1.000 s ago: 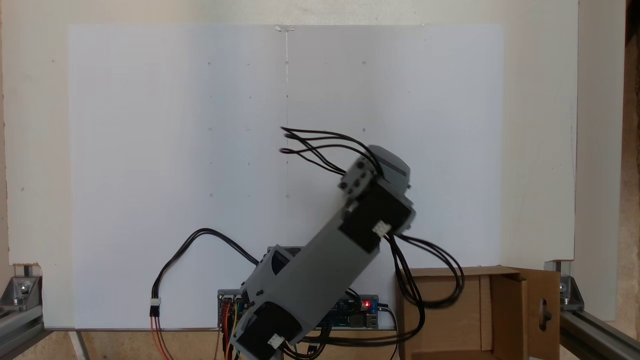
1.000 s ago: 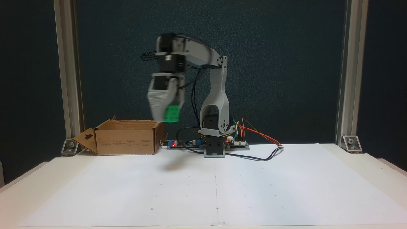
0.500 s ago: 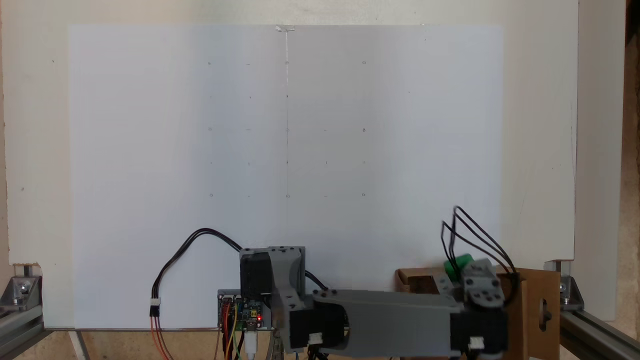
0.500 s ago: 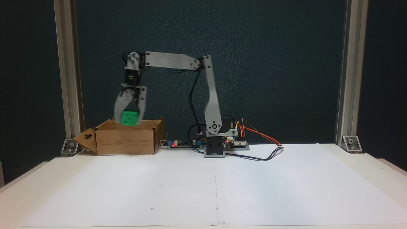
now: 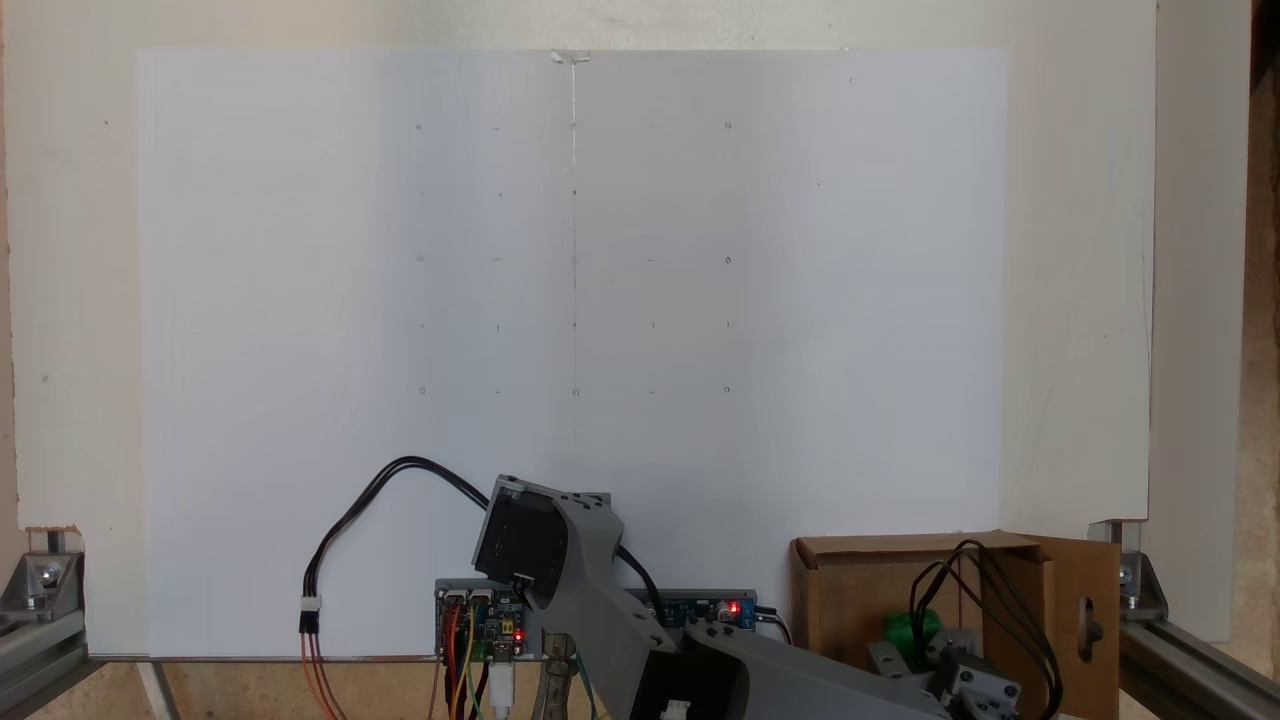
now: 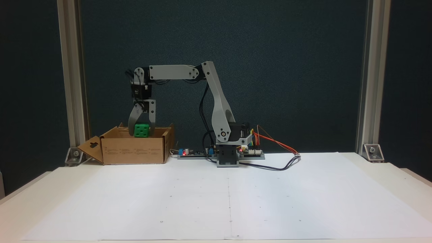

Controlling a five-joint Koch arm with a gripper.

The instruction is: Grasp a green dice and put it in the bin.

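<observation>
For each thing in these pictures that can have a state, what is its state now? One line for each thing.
tool: shut on the green dice, hanging over the bin's opening.
green dice: held between the jaws, at the level of the bin's top edge, not released.
bin: open at the top, flaps folded outward, standing on the table.
control board: red light on.

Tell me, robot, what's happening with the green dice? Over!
Gripper shut on the green dice. Dice held at the rim of the bin, over the opening, not released. Nothing in the way.
</observation>
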